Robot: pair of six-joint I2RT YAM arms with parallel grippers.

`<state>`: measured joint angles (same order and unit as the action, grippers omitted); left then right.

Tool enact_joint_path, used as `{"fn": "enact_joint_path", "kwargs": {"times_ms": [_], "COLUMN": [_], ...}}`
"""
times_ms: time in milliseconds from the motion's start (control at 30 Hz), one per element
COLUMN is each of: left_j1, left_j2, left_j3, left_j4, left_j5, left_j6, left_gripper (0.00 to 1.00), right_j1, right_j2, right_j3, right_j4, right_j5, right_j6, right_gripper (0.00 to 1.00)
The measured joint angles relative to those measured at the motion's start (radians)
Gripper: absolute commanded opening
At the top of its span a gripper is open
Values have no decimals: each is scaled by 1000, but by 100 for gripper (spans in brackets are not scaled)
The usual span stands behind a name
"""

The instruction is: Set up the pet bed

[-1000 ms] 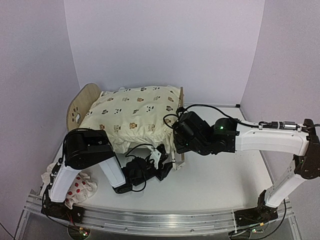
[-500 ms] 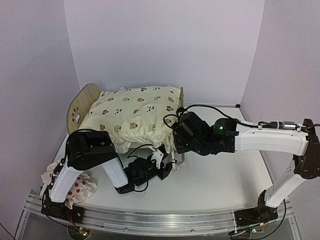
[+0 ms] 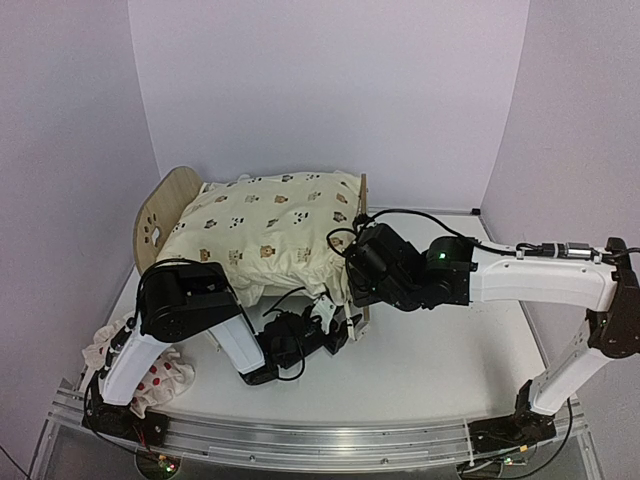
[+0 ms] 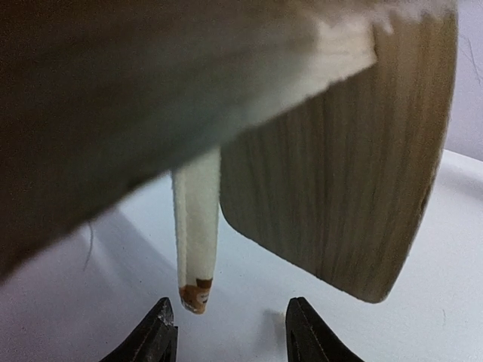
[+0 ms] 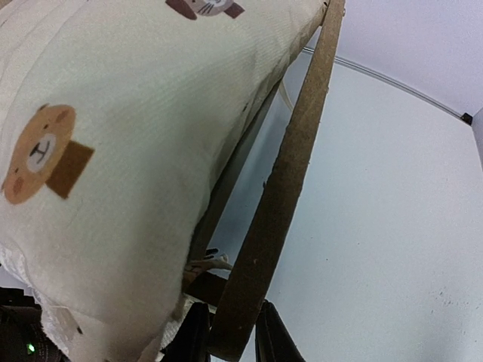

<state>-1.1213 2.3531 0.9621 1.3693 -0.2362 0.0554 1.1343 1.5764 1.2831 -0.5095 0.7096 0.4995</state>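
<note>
The pet bed stands at the back left, its rounded headboard to the left. A cream animal-print cushion lies over the bed. My right gripper is shut on the flat footboard, one black finger on each face near its lower end. My left gripper sits low by the near foot corner. In the left wrist view it is open, the end of a cushion tie between the fingertips. The tie hangs nearer its left finger, and the footboard is close in front.
A small white pillow with red spots lies at the near left beside the left arm's base. The cushion bulges over the bed's side next to the right gripper. Bare white table spreads to the right and near side.
The left arm has slid its gripper to the right, closer to the foot corner of the bed. The right gripper keeps its hold on the footboard.
</note>
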Motion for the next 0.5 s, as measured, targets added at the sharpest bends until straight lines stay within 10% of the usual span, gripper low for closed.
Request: {"fn": "enact_joint_path", "kwargs": {"times_ms": [500], "left_j1": [0], "left_j2": [0], "left_j3": [16], "left_j4": [-3], "left_j5": [-4], "left_j6": [36], "left_gripper": [0], "right_j1": [1], "right_j2": [0], "right_j3": [0], "right_j4": [0], "right_j5": [-1], "right_j6": [0], "right_gripper": [0]}}
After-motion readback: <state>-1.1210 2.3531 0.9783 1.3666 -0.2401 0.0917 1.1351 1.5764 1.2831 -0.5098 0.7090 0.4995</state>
